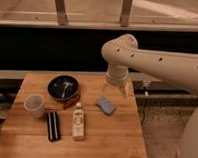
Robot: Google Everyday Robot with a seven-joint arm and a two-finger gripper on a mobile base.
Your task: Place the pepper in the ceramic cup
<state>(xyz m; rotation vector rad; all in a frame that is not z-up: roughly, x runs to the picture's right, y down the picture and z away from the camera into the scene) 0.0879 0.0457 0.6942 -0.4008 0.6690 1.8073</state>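
Note:
The pepper (70, 101) is a small dark red piece lying on the wooden table (104, 139), just in front of the black bowl (62, 86). The ceramic cup (34, 104) is pale and round and stands upright near the table's left edge, left of the pepper. My gripper (116, 88) hangs below the white arm over the table's back right part, well right of the pepper and above a blue pad (105, 105). Nothing shows in it.
A white labelled bottle (78, 122) lies in the table's middle front. A black ridged bar (52, 125) lies left of it. A dark wall and a window ledge run behind the table. Floor lies to the right.

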